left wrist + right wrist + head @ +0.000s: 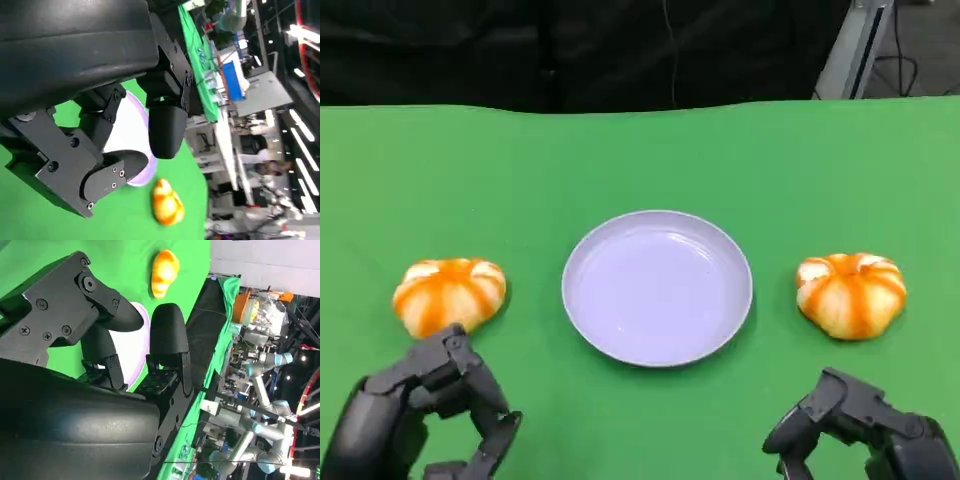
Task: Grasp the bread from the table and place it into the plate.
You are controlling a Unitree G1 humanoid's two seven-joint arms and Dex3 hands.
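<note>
Nearest the camera, the left hand [420, 415] and right hand [860, 430] hover low over the green-covered bench [640, 160], fingers loosely apart, holding nothing. Beyond them, centred, sits the empty lavender round plastic plate [658, 288]. One orange-striped, pumpkin-shaped bread bun [450, 295] lies left of the plate, a second bun [851, 294] right of it, both apart from its rim. Judged light, soft and crushable; grip gently around the sides.

Both hands are matte black: the left hand [420, 415] at lower left and the right hand [865, 430] at lower right have blocky, angular finger segments, small round screws and rounded matte fingertips [167, 132].
</note>
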